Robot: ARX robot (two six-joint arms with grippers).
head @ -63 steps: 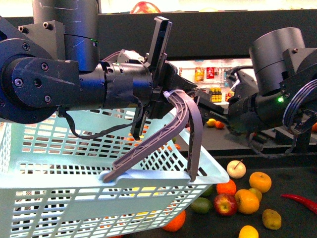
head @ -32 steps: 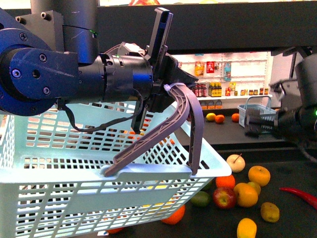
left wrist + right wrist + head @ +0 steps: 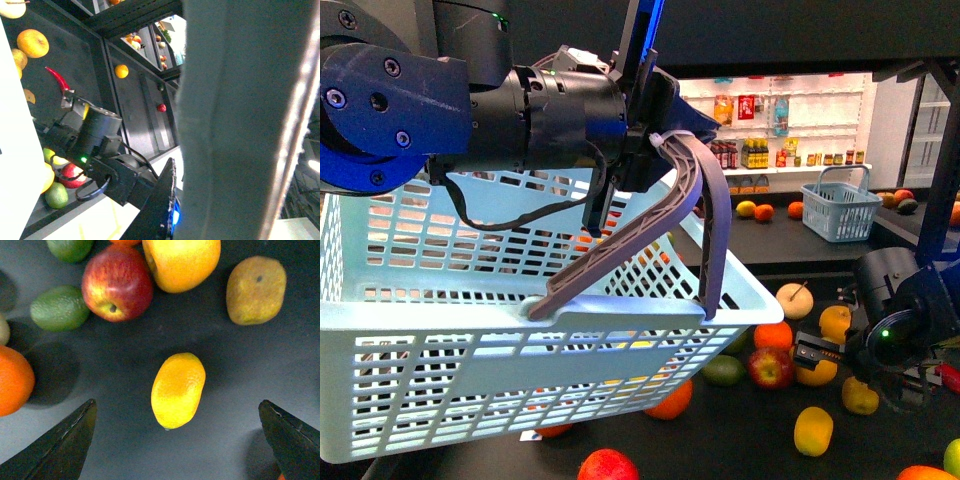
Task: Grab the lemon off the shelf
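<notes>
The lemon (image 3: 178,390), bright yellow and oval, lies on the black shelf tray (image 3: 125,405). In the right wrist view it sits between my right gripper's (image 3: 177,402) wide-open fingers (image 3: 60,450) without touching them. In the front view the lemon (image 3: 813,430) lies at the lower right, and my right gripper (image 3: 860,372) hovers low just above and right of it. My left gripper (image 3: 655,150) is shut on the grey basket handle (image 3: 705,210) and holds the light blue basket (image 3: 470,350) up at the left. That handle (image 3: 235,120) fills the left wrist view as a grey blur.
Close around the lemon lie a red apple (image 3: 117,282), an orange-yellow fruit (image 3: 182,260), a brownish fruit (image 3: 256,290), a green avocado (image 3: 59,307) and an orange (image 3: 12,380). The held basket blocks the front view's left half. A small blue basket (image 3: 840,205) stands behind.
My right arm has dropped from the upper right to low over the fruit by the lemon. The left arm and basket have shifted slightly up and left.
</notes>
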